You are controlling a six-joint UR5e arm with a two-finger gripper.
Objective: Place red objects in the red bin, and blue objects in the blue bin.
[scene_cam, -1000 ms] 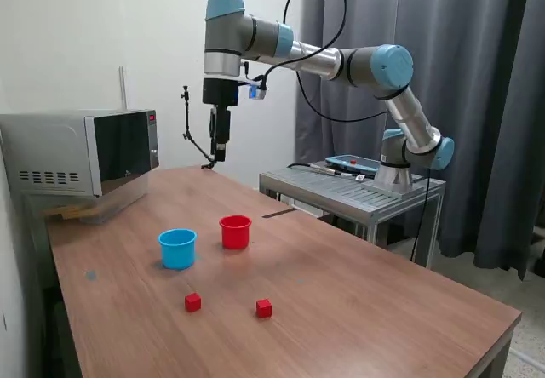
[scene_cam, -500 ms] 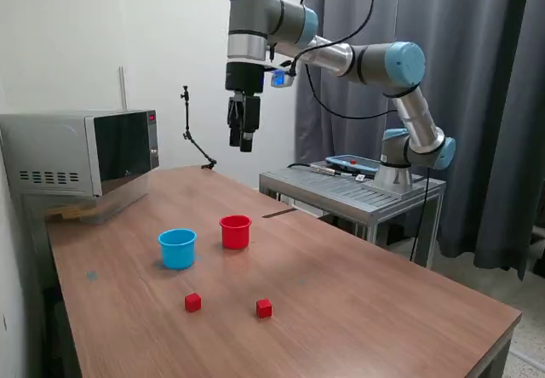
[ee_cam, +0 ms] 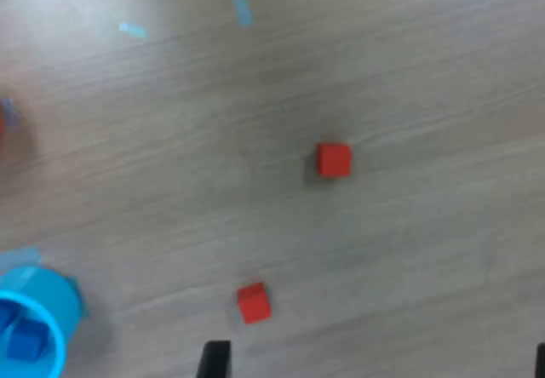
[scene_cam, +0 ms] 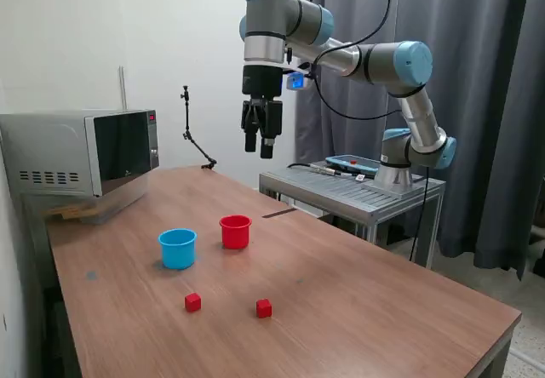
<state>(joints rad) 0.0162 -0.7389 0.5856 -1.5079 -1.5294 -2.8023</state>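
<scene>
gripper: black two-finger gripper (scene_cam: pixel 261 145) high above the wooden table (scene_cam: pixel 358 301), fingers apart, empty
cubes: two small matte red cubes (scene_cam: pixel 193 302) (scene_cam: pixel 264 308) on the table
cup: light-blue plastic cup (ee_cam: pixel 25 331) holds dark blue cubes (ee_cam: pixel 21 335)

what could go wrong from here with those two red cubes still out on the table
1. The claw hangs high above the table, so a small aiming error on the way down could nudge a red cube instead of gripping it.
2. The red cup and blue cup stand close together; a sloppy drop might land in the blue cup, which already holds blue cubes.
3. The other red cube is small, so it may slip.
</scene>
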